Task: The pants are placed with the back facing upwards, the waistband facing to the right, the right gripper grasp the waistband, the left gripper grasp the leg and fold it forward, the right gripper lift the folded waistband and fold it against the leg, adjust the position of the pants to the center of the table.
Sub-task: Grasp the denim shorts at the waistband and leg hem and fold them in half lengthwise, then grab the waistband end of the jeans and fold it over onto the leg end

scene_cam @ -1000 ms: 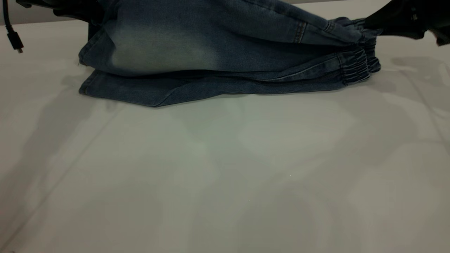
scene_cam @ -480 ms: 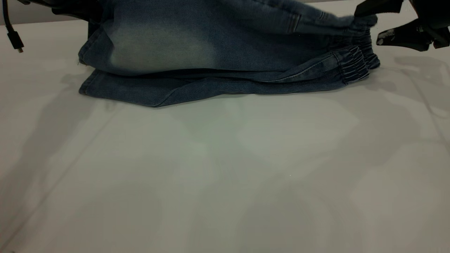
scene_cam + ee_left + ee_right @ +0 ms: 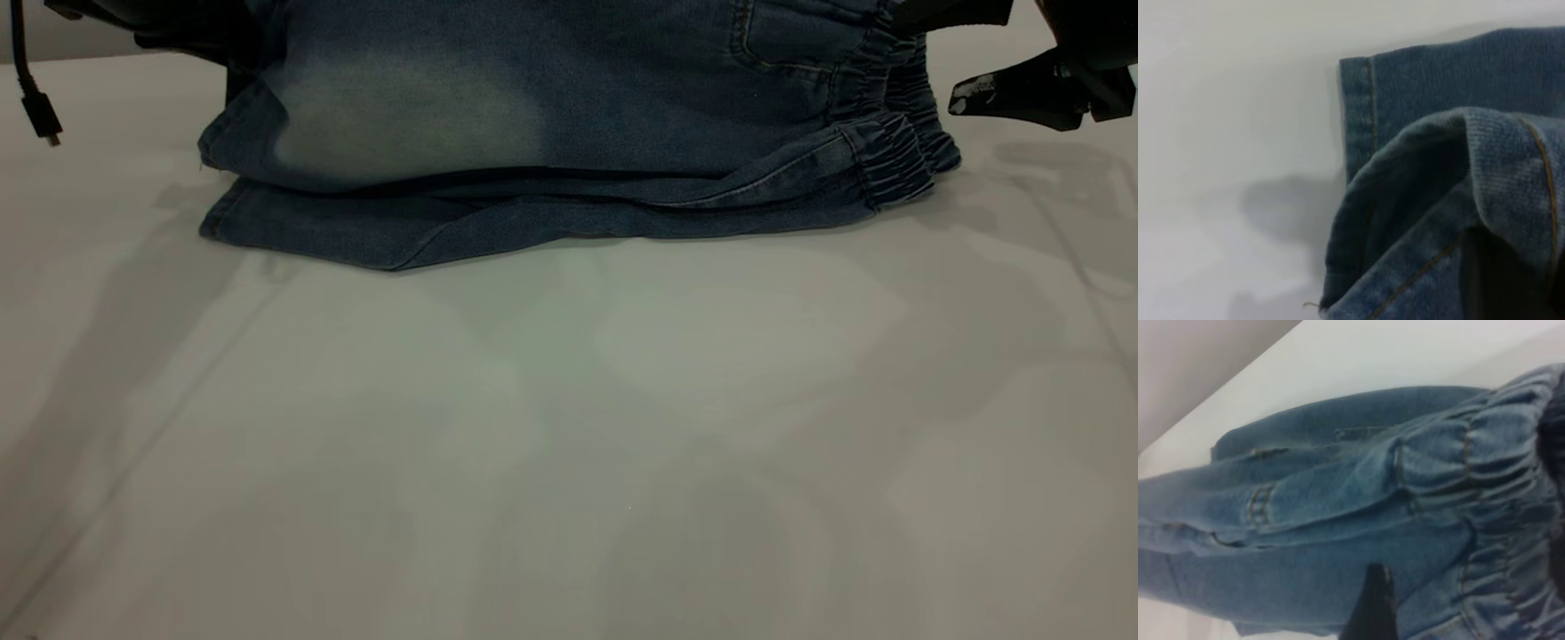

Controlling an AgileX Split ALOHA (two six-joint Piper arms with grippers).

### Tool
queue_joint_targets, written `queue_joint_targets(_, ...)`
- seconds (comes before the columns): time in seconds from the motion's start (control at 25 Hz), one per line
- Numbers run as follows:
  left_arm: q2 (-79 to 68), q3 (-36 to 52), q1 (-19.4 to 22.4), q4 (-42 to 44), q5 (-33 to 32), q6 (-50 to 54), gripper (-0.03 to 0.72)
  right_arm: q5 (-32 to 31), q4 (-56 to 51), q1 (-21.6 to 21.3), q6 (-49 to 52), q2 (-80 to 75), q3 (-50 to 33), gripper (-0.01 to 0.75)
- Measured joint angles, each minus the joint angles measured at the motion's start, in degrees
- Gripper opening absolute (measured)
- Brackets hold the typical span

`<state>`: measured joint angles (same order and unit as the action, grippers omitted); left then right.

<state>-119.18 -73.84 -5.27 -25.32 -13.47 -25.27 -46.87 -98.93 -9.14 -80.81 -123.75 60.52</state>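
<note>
We see the white counter [image 3: 569, 427] mostly bare, with the pants [image 3: 533, 160] lying along its far edge. They are doubled lengthwise, we think so that one leg covers the other before the second fold. The waistband [image 3: 898, 151] points to the right side and its upper layer stands raised, apparently because the right gripper [image 3: 960, 49] reaches it there. In the exterior view this gripper has one finger on the gathered edge and the other one apart, so the jaws look spread; we cannot say that it pinches the cloth. The right wrist view shows the ruched elastic and a stitched pocket seam close. The left gripper [image 3: 160, 27] is at the hem end; it is nearly closed. The left wrist view shows the lifted hem [image 3: 1425, 220] above the flat one.
</note>
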Motion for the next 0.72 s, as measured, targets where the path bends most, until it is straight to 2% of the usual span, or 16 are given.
queue_joint_targets(0.24,-0.13,0.00,0.00,-0.09,4.45,0.11,0.452,-0.57,0.07,0.00,0.26,0.00,0.00,0.591)
queue_joint_targets(0.36,-0.13,0.00,0.00,-0.18,6.22,0.11,0.552,-0.57,0.14,0.00,0.38,0.00,0.00,0.591)
queue_joint_targets(0.48,-0.13,0.00,0.00,-0.16,6.54,0.16,0.584,-0.57,0.66,0.00,1.15,0.00,0.00,0.591)
queue_joint_targets(0.72,1.15,-0.05,0.00,-0.16,4.15,0.22,0.584,-0.57,5.07,0.00,4.88,0.00,0.00,0.591)
